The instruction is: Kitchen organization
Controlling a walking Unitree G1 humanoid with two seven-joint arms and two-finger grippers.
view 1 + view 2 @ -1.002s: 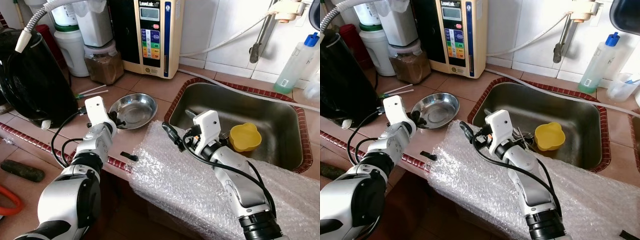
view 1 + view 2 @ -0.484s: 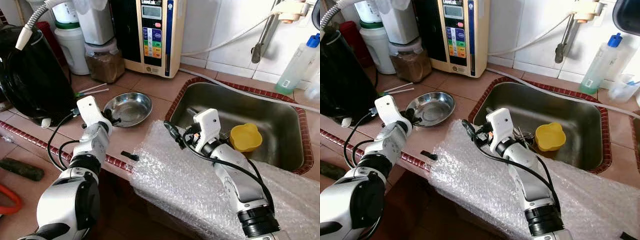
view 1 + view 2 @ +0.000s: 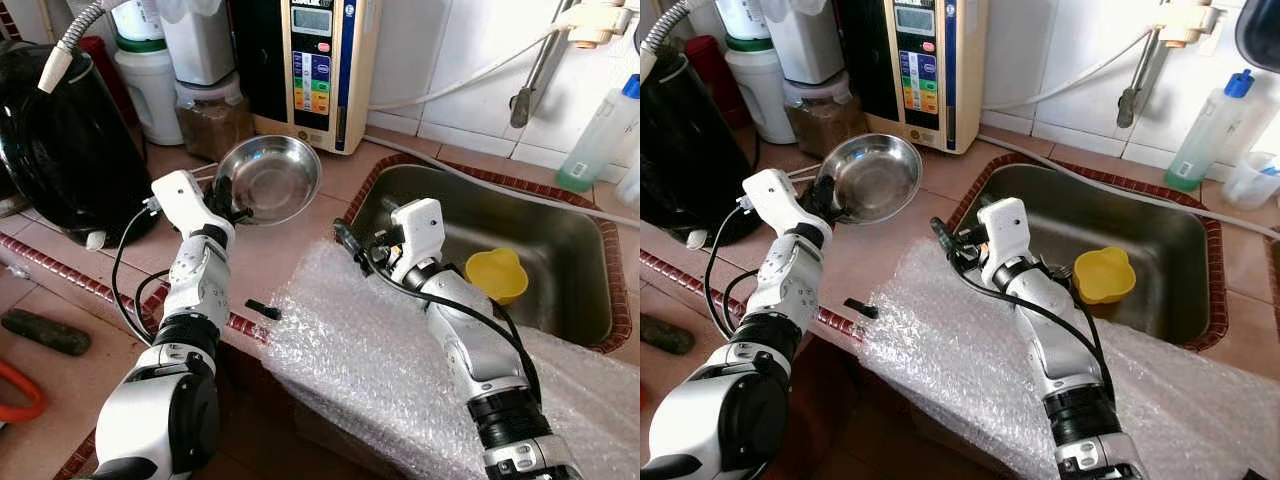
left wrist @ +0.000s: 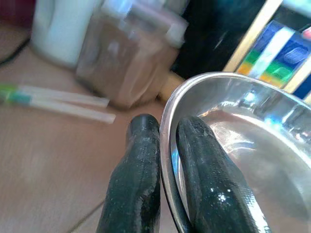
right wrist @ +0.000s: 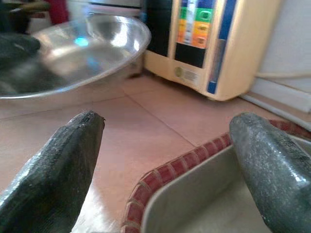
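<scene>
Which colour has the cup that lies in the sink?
The cup is yellow; it shows best in the right eye view, inside the steel sink.

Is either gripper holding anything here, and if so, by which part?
The left gripper is shut on the steel bowl, pinching its rim, one finger inside and one outside. The right gripper is open, holding nothing.

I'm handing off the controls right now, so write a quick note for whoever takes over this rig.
Left gripper: jaws shut on the rim of the steel bowl, holding it tilted above the counter.
Right gripper: jaws open, holding nothing, at the sink's near-left corner over the bubble wrap.
Yellow cup sits in the sink.
Done: bowl gripped and off the counter.
Left: set the bowl wherever it belongs; the cup is untouched.
</scene>
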